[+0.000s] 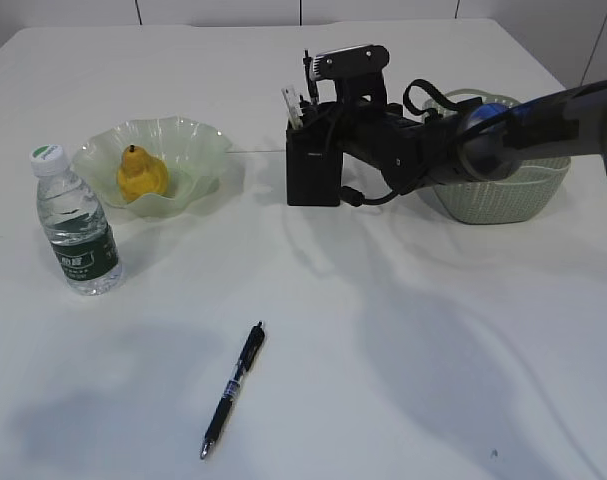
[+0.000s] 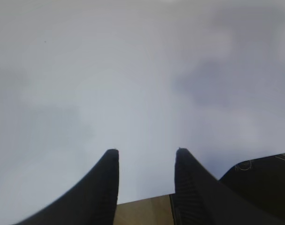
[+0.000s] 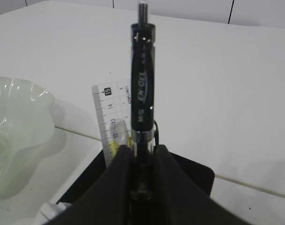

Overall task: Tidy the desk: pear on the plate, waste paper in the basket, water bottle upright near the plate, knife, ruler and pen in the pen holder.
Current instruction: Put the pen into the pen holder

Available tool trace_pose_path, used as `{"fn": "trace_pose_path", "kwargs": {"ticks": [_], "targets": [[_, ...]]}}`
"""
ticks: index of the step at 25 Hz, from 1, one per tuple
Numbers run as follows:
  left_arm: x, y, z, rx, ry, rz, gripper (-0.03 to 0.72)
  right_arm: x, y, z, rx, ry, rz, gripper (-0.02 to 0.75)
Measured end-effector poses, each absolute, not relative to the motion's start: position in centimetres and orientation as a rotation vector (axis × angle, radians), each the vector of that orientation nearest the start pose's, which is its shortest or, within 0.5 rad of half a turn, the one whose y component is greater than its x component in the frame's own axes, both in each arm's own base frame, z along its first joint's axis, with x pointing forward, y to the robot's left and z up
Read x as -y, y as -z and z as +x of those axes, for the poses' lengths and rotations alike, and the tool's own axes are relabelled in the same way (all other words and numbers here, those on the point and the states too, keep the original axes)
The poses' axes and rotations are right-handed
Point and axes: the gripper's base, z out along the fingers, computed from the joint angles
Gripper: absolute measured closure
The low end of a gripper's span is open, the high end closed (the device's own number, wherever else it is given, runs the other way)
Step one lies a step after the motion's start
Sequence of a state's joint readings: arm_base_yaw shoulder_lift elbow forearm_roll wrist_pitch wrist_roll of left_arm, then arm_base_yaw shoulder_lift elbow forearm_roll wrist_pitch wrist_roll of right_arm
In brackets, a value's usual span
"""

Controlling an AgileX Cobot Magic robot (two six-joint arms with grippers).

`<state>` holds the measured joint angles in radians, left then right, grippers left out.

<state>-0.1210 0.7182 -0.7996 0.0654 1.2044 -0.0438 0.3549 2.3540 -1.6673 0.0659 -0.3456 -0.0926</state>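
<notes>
My right gripper (image 3: 142, 149) is shut on a black gel pen (image 3: 142, 89), held upright with its lower end inside the black pen holder (image 1: 313, 170). The clear ruler (image 3: 109, 112) stands in the holder beside it, with something yellow showing through its base. A second pen (image 1: 233, 388) lies on the desk (image 1: 403, 350) near the front. The pear (image 1: 141, 175) sits on the green plate (image 1: 198, 145), and the water bottle (image 1: 75, 225) stands upright to the plate's left. My left gripper (image 2: 147, 152) is open over bare white surface. The waste paper is out of view.
The sage-green basket (image 1: 503, 195) stands right of the pen holder, partly behind my right arm (image 1: 453, 145). A seam line crosses the desk behind the holder. My left arm does not show in the exterior view.
</notes>
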Motion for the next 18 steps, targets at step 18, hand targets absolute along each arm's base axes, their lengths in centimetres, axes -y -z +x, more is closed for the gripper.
{"fn": "trace_pose_path", "kwargs": {"ticks": [18], "targets": [[0.69, -32.35, 10.25, -2.601, -0.029, 0.109, 0.413, -18.38, -14.78, 50.1, -1.822, -0.206, -0.344, 0.604]]}}
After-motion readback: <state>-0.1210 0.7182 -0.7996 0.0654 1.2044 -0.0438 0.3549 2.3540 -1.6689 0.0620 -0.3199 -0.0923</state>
